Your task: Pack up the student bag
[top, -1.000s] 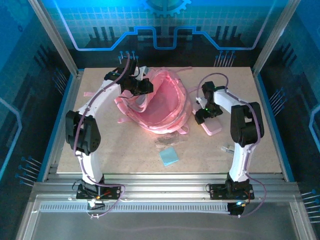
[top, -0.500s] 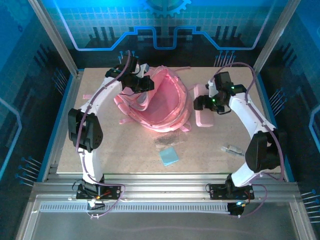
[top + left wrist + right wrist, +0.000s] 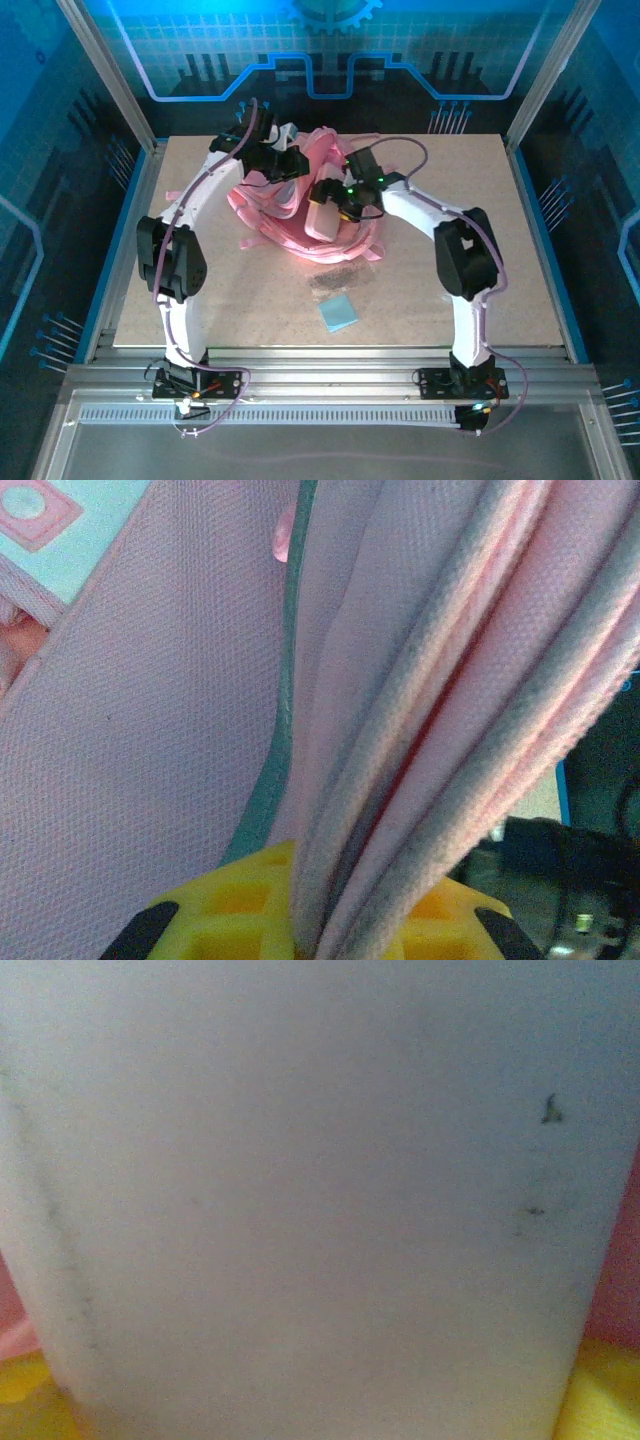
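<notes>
Left end effector (image 3: 292, 168) is clenched on the student bag (image 3: 290, 225), its yellow fingers (image 3: 215, 920) pinching thick folds of the rim; close up, the cloth is a soft pink weave, the folded edges piped in a greyer tone beside a thin grey-green line. The bag lies slumped at the far middle of the table (image 3: 520, 250), a large rounded sack with its mouth gaping upward and limp straps (image 3: 246, 243) trailing on the board. Right end effector (image 3: 322, 200) is grasping a flat case (image 3: 322, 222), pale pink, smooth and oblong with rounded corners, held over the bag's mouth; in the right wrist view its matte face carries a few dark specks and faint scuffs. Nearer the arms, on the tan board, lies a dark speckled patch (image 3: 335, 280), and just beside it a light blue square sheet (image 3: 338, 313)
</notes>
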Robot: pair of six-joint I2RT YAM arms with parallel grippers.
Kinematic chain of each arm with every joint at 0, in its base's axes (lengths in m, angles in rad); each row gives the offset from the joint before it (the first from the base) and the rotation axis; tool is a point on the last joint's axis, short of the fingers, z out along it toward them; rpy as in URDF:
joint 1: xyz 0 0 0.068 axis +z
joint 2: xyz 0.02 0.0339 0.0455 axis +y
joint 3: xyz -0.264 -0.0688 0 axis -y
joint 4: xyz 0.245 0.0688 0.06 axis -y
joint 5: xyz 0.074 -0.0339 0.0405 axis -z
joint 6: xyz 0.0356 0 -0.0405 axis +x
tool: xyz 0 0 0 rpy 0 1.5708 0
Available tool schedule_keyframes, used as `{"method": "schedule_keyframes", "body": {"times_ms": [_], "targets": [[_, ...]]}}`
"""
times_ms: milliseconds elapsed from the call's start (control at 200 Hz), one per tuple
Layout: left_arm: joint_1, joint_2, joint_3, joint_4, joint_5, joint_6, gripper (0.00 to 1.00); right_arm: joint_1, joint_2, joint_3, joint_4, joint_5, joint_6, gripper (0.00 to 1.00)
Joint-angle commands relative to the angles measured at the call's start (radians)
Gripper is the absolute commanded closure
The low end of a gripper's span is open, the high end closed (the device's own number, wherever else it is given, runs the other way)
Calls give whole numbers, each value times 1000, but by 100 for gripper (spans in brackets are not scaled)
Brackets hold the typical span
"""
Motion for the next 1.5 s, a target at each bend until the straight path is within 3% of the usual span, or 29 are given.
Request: {"method": "schedule_keyframes", "body": {"times_ms": [0,120,200,290,490,565,680,745,790,885,1021,1166,1496], "targets": [[2,-52,9,139,114,-58,100,24,68,119,86,59,145,17],[3,-68,7,145,118,-72,100,25,132,202,111,89,159,11],[4,-84,2,151,119,-76,100,19,155,215,204,67,163,0],[3,-104,0,153,118,-77,100,10,185,270,221,-11,160,0],[14,-127,49,139,101,-55,100,15,132,241,116,25,80,1],[17,-115,69,132,104,-57,100,15,124,188,147,41,93,11],[17,-98,61,157,136,-95,100,20,187,171,247,-12,151,48],[15,-91,62,163,154,-113,100,32,244,228,267,-24,172,58],[15,-89,65,164,160,-120,100,41,294,279,284,-43,192,59],[15,-93,66,155,140,-106,100,50,385,423,282,-76,206,49],[28,-81,59,144,101,-92,100,32,371,523,56,-46,86,26],[46,-70,2,205,79,-121,100,-8,152,332,-38,8,-60,16],[61,-18,-35,305,77,-172,100,-48,-309,-221,-222,104,-274,11]]}}
